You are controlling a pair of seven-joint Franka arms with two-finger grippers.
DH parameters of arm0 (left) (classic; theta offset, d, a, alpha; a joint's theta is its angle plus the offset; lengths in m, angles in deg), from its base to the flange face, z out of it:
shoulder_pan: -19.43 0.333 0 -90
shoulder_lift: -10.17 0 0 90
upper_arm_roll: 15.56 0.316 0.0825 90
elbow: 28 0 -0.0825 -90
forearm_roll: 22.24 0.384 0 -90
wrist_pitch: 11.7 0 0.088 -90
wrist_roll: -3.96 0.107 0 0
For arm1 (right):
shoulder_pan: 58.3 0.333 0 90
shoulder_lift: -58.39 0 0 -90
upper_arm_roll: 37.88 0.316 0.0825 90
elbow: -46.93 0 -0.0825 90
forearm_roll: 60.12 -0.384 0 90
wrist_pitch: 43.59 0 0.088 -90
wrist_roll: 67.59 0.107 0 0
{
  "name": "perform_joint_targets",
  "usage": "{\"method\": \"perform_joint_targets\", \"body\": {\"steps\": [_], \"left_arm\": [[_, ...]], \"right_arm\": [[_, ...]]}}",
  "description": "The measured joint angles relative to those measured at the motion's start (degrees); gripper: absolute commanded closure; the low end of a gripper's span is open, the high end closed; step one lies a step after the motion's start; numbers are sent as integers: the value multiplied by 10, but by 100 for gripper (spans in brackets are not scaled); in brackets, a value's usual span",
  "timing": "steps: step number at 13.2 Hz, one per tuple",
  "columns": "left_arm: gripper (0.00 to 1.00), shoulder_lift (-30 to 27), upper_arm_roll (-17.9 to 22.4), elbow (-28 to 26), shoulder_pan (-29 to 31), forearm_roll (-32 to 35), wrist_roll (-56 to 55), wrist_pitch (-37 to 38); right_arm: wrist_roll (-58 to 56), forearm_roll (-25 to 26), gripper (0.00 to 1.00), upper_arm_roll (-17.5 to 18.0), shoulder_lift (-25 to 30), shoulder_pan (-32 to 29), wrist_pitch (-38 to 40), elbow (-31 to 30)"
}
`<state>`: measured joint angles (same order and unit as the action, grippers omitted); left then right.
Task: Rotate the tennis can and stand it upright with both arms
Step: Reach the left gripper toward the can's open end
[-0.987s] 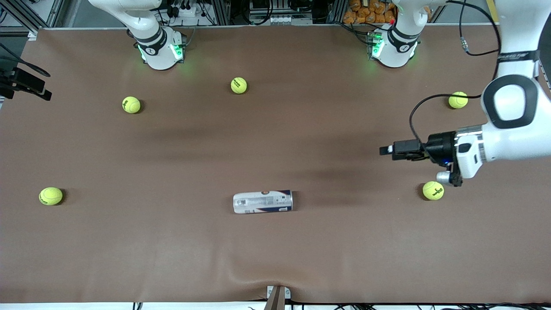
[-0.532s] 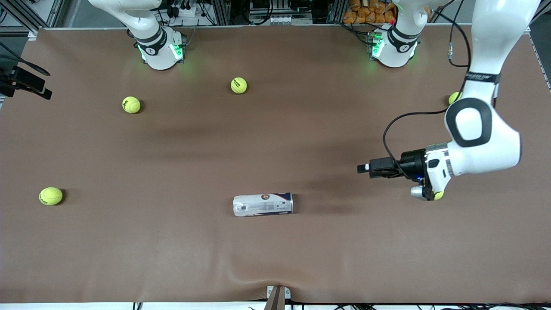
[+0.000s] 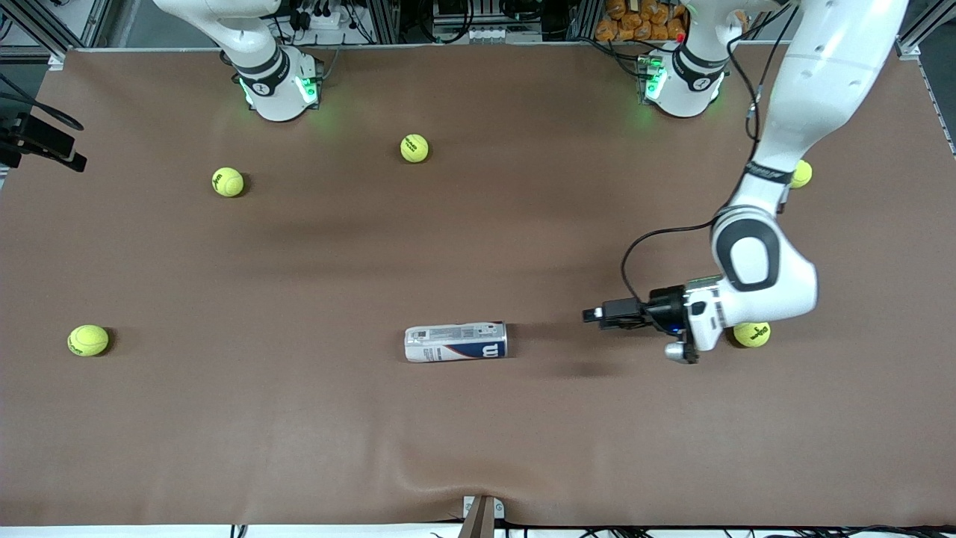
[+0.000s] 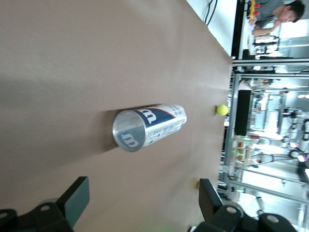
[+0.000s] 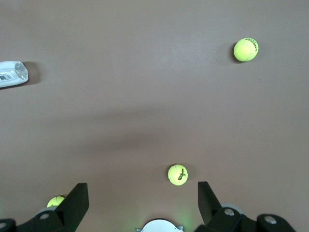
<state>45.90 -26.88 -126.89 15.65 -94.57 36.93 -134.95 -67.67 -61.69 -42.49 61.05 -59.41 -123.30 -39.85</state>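
Front view: the tennis can [image 3: 455, 342] is seen lying on its side on the brown table [image 3: 478, 433], and the left gripper [image 3: 594, 315], jaws held wide apart and empty, is aimed low at the can's silvery end, probably so that end can be taken first. The right gripper [image 5: 140, 205], also spread wide, is kept high above the table, well away from the can, waiting. The can is a slim clear tube with a white and navy label and a white "W" on its cap.
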Motion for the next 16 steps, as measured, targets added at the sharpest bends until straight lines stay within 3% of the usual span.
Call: {"method": "perform_joint_targets", "body": {"steps": [10,16], "left_arm": [[0,122,-1,104,-58,-98,44,-15],[0,165,-1,155,-87,-127,45,-43]], "right_arm": [[0,0,0,0,0,0,-2,0],[0,0,0,-2,0,0,-4,5]]}}
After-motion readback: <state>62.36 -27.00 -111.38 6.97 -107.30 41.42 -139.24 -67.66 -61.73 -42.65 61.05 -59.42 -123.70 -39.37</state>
